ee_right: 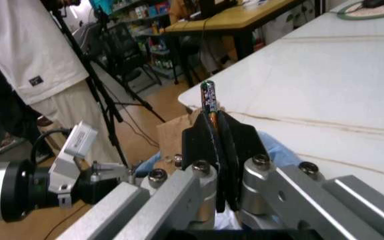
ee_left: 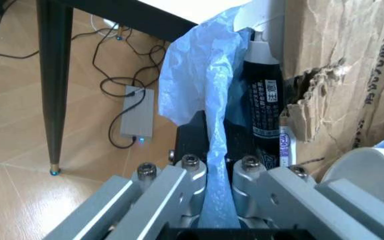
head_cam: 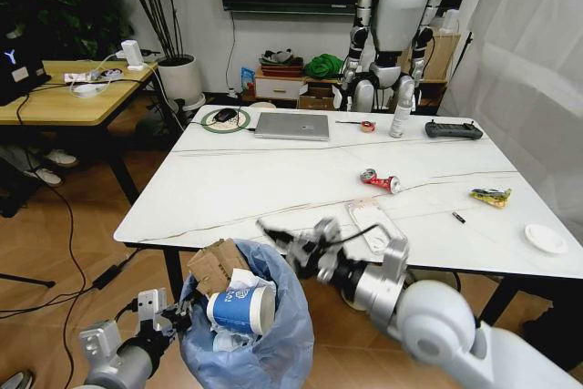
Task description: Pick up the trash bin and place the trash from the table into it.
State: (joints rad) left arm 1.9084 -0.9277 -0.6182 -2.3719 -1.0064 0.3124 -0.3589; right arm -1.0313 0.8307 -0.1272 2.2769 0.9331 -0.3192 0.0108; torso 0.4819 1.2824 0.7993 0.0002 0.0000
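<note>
The small trash bin lined with a crinkled light-blue plastic bag (head_cam: 260, 334) is off the floor, held just below the near edge of the white marble-look worktop (head_cam: 273, 179), left of centre. The left claw (head_cam: 168, 316) is clenched on the bag's rim at the bin's left side; the left wrist view shows the blue film pinched between its pads (ee_left: 215, 165).

Already inside the bin are a torn brown cardboard piece (head_cam: 216, 264) leaning at the far-left rim, a blue paper cup (head_cam: 241, 309) lying on its side with its white mouth turned right, and crumpled white paper (head_cam: 244, 281) behind it. So the pick-up looks done and the clearing is partly done.

The right claw (head_cam: 278, 236) hangs over the bin's far-right rim, its pads (ee_right: 222, 145) closed on a small cylindrical battery that juts out past the fingertips. It seems to be an item about to go in.

Still out on the worktop: a crushed red can (head_cam: 381, 180) right of centre, clear plastic packaging (head_cam: 373, 222) nearer the front edge, a yellow-green snack wrapper (head_cam: 491, 196) further right, a small dark stick (head_cam: 458, 218) near it, and a white round lid-like disc (head_cam: 546, 238) at the near right edge. I judge roughly half the litter remains.

At the far side sit a silver laptop (head_cam: 292, 126) and a clear spray bottle (head_cam: 401, 114), which are not trash.
</note>
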